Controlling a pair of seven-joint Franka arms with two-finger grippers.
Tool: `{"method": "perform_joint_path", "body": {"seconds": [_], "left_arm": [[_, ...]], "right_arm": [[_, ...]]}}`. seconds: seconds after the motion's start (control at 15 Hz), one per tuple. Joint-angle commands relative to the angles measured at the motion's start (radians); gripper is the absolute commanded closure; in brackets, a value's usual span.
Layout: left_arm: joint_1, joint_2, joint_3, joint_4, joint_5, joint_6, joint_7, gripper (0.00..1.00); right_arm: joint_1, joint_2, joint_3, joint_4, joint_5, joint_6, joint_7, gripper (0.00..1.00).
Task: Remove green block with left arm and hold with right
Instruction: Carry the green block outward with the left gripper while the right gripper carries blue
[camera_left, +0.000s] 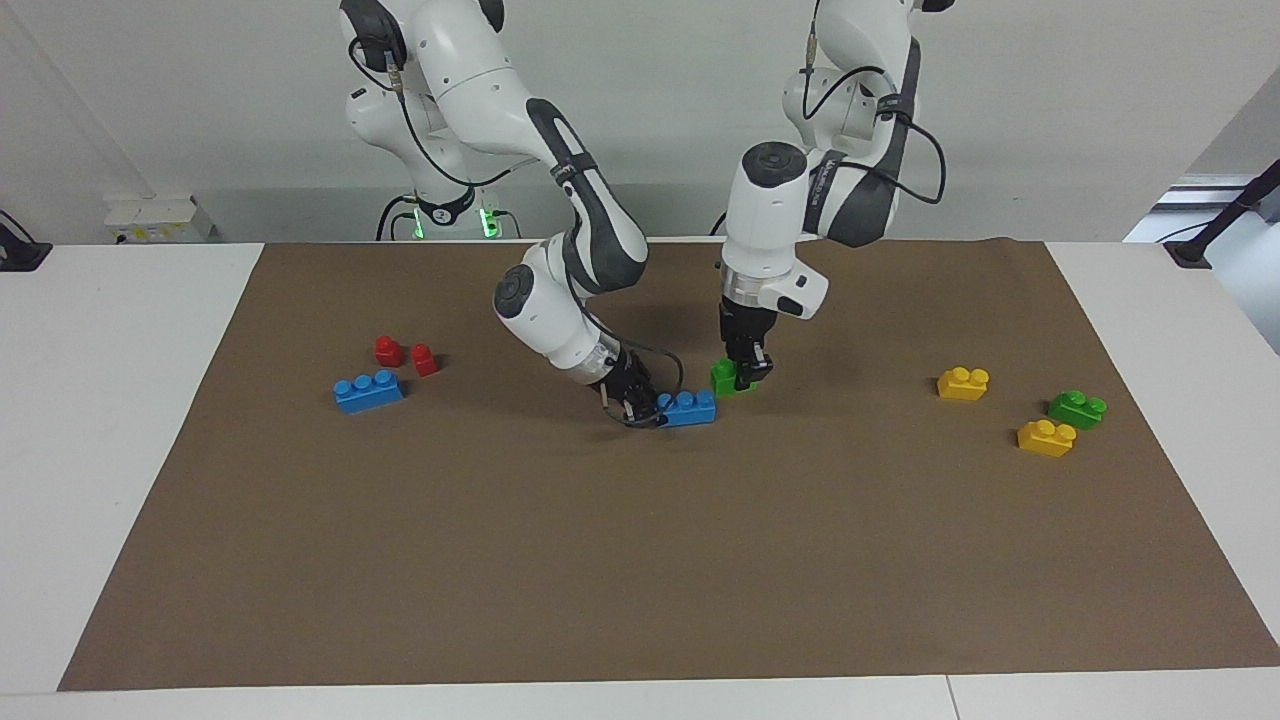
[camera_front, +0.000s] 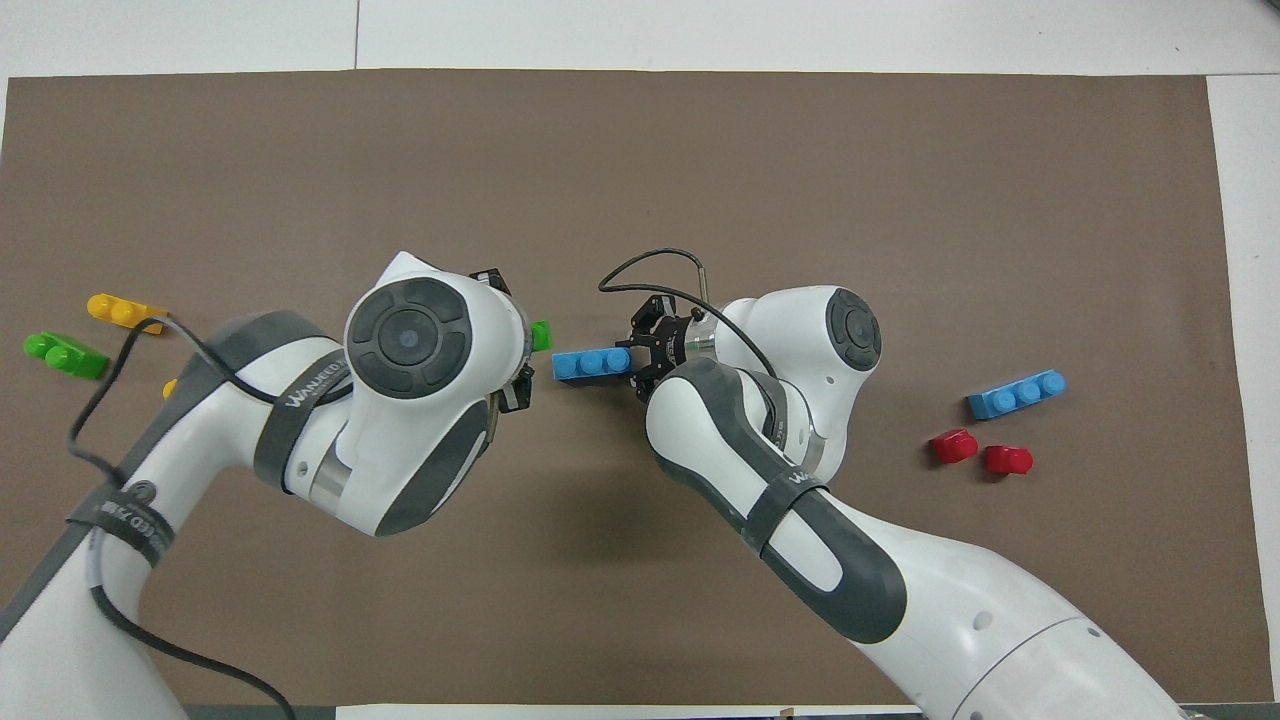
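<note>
My left gripper (camera_left: 748, 376) points straight down at the middle of the mat and is shut on the green block (camera_left: 726, 377). In the overhead view only an edge of the green block (camera_front: 541, 335) shows past the left wrist. My right gripper (camera_left: 645, 408) lies low and sideways, shut on one end of a blue three-stud brick (camera_left: 688, 408) that rests on the mat. It shows in the overhead view (camera_front: 632, 362) with the blue brick (camera_front: 590, 364). The green block is apart from the blue brick, well above the level of its free end.
A second green brick (camera_left: 1077, 408) and two yellow bricks (camera_left: 963, 383) (camera_left: 1046, 438) lie toward the left arm's end of the brown mat (camera_left: 640, 560). Another blue three-stud brick (camera_left: 368, 391) and two red pieces (camera_left: 388, 350) (camera_left: 425, 360) lie toward the right arm's end.
</note>
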Motion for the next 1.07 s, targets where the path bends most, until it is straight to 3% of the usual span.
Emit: {"method": "perform_joint_path", "body": {"seconds": [0.0,0.2,0.47,0.73,1.0], "left_arm": [[0.055,-0.031,-0.002,0.001,0.002,-0.036,0.087,1.0],[0.135,-0.031,-0.002,-0.002,-0.013,-0.031,0.266,1.0],[0.303,-0.029,0.0,-0.015,-0.12,-0.021,0.662,1.0],[0.445,-0.02,0.0,-0.018,-0.163,-0.019,0.917,1.0],[0.48,0.03,0.003,-0.017,-0.163,0.034,1.008,1.0]], "right_arm": [[-0.028,-0.001,0.002,0.01,0.016,-0.016,-0.033,1.0],[-0.128,-0.014,-0.006,0.093,-0.016,-0.187,-0.036,1.0],[-0.312,-0.031,-0.006,0.197,-0.204,-0.405,-0.066,1.0],[-0.51,-0.046,-0.009,0.159,-0.246,-0.507,-0.22,1.0],[-0.645,-0.052,-0.012,0.107,-0.291,-0.53,-0.292,1.0]]}}
